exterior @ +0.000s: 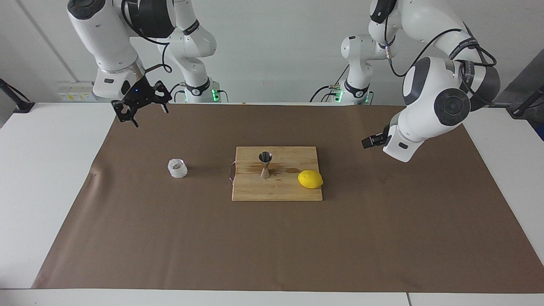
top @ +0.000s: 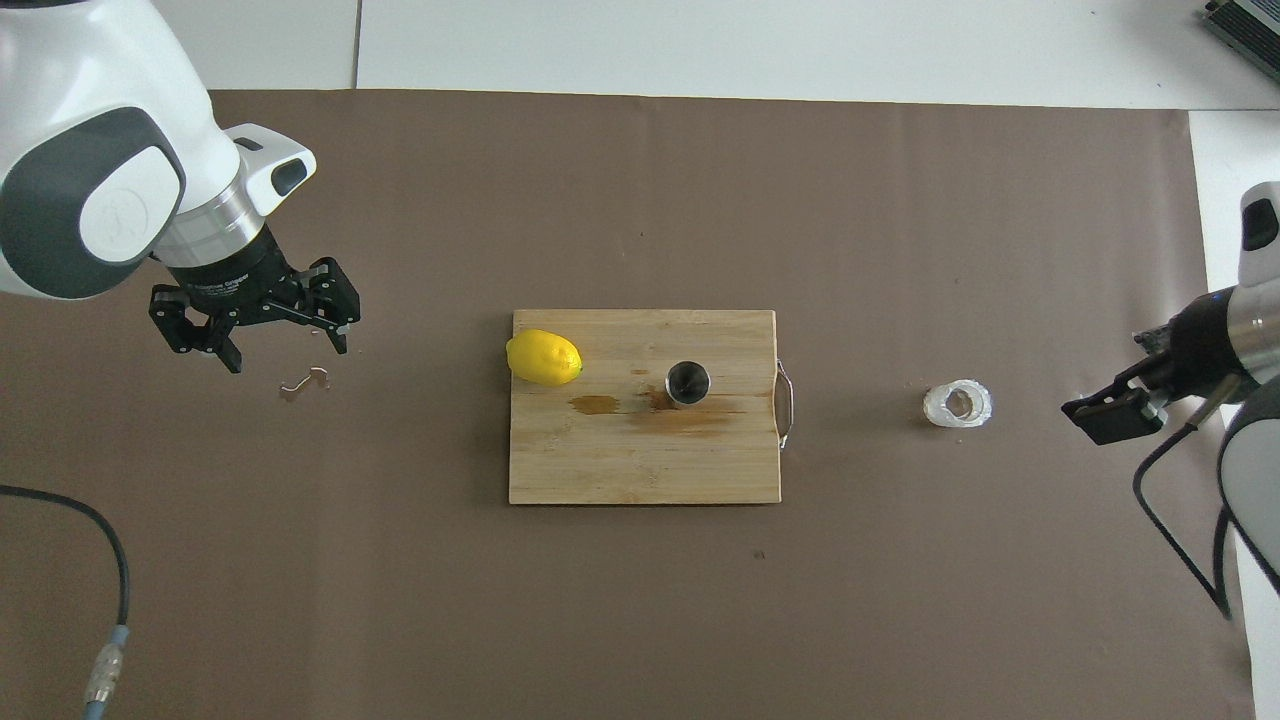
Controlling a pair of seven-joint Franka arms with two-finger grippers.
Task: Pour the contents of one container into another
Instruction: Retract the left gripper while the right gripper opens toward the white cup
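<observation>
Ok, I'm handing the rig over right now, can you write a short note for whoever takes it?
Left gripper: open, empty, raised over the brown mat at its own end.
Right gripper: open, empty, raised over its own end.
Glass cup: upright on the mat, toward the right arm's end.
Jigger: upright on the cutting board, beside the lemon.
Done: nothing held.
Left: pick up the cup, pour into the jigger.

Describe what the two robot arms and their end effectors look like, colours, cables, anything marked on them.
Both arms have glossy white rounded shells with dark grey round joint caps and black bands at the joints. Black cables loop along the outside of each arm. Green lights glow at both bases. The left end effector and the right end effector are black two-finger units with open linkage frames; a small blue light shows on the right one's mount.
</observation>
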